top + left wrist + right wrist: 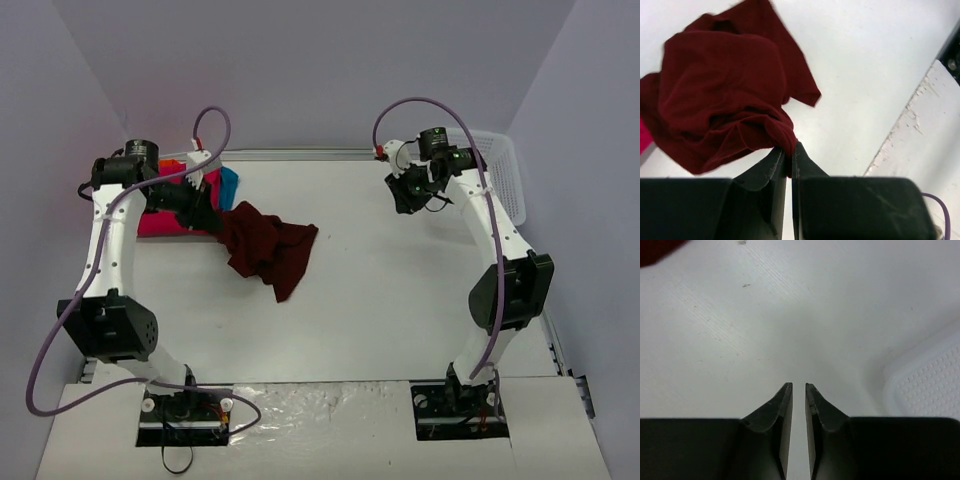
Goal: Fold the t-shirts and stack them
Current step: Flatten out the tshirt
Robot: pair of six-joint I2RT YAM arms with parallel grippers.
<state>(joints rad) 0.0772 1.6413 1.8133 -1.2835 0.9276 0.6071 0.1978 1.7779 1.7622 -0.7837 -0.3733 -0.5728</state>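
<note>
The limp dark maroon cloth t-shirt (725, 92) is pinched at a fold by the left gripper (789, 152); corners are judged better holds. The right gripper (799, 388) is slightly open, empty.

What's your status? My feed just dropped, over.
Left gripper shut on maroon t-shirt, crumpled, unfolded. Right gripper slightly open, empty, near white basket. Pink shirt beside maroon one, far left. Nothing blocking.

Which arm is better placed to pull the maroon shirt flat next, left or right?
Left, probably. The left gripper is shut on a fold of the crumpled maroon t-shirt. The right gripper is slightly open, holding nothing, above the table by the white basket, well away from the shirt.
</note>
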